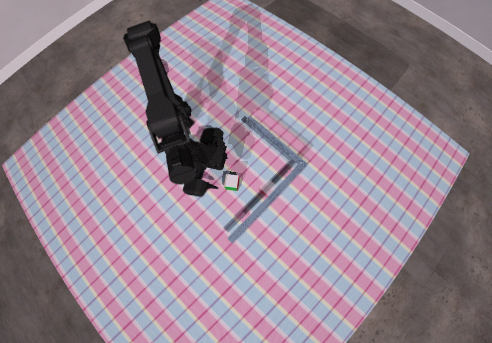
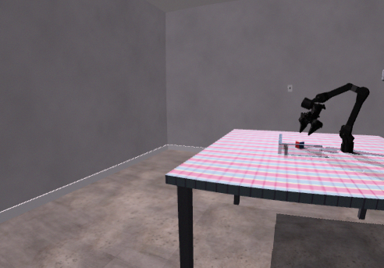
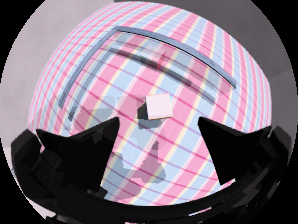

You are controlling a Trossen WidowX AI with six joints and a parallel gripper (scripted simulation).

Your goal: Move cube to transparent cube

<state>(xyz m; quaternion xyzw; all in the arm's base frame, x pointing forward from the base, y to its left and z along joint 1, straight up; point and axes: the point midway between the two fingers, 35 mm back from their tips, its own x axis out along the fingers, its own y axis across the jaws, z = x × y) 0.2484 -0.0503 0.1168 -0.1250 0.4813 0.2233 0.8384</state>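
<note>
Plainly, my jaws [image 1: 221,176] [image 2: 305,133] are spread wide with nothing pinched between them. The cube [image 1: 231,180] [image 2: 300,144] [image 3: 159,106] sits on the table [image 1: 150,253] [image 2: 218,162] [image 3: 250,100], below my fingertips and a little forward of them, inside the bend of the bar [image 1: 272,141] [image 2: 280,139] [image 3: 118,29] and apart from it. Seen from my wrist, it lies near the midline between my two fingers, its white face up and only slightly turned against them; green and red show at its edges from overhead, red and blue from outside.

I cannot pick out the transparent cube as a separate shape (it may coincide with mine, or be lost among the pale shadows), so I cannot swear that the faces match. If the pose is right, I judge the work nearly done: I should draw up and back, with my arm [image 1: 155,90] [image 2: 357,105] folding away from the cube. If not, I would reach forward and down along that midline, keeping the gap centred, since a drifting finger could nudge the cube or twist it.
</note>
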